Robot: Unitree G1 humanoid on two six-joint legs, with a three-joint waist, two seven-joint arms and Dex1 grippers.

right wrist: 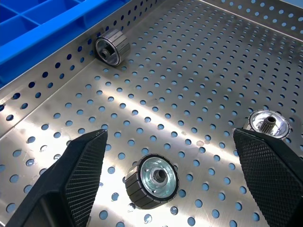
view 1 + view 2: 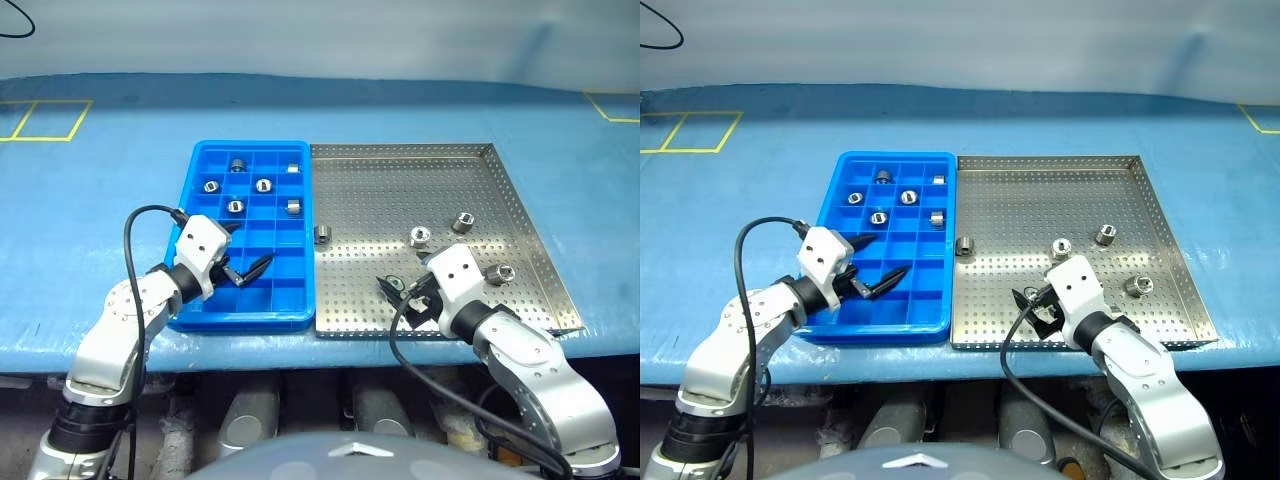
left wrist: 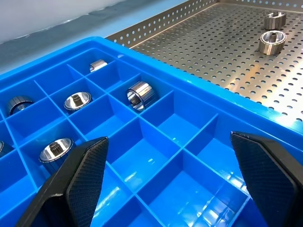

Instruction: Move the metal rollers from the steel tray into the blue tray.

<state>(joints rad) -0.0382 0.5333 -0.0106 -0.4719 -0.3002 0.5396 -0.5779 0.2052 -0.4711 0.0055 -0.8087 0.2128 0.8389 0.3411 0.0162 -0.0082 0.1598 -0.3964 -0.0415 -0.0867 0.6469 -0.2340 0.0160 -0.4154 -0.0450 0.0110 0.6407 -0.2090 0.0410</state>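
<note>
The rollers are short, shiny silver-grey cylinders with ribbed sides and a dark centre hole. Five of them lie in the steel tray (image 2: 520, 215), a wide, shallow square of perforated metal with low rims. One roller (image 2: 322, 234) lies on its side against the tray's left rim, just beside the blue tray (image 2: 196, 310). Two stand on end near the middle, one (image 2: 419, 237) closer to the right gripper and one (image 2: 462, 222) farther back. A fourth (image 2: 502, 271) lies on its side toward the right rim. A fifth (image 1: 152, 180) lies tilted on the perforated floor between the right gripper's fingers, touched by neither.

The blue tray is a bright plastic grid of small square compartments, touching the steel tray's left rim. Six rollers sit in its far rows, each in its own compartment, some standing on end and some (image 2: 294, 206) on their sides. The near compartments hold none.

The left gripper (image 2: 244, 268) hovers over the near part of the blue tray, fingers wide apart and holding nothing. The right gripper (image 1: 177, 177) hangs over the near part of the steel tray, fingers spread wide as well.
</note>
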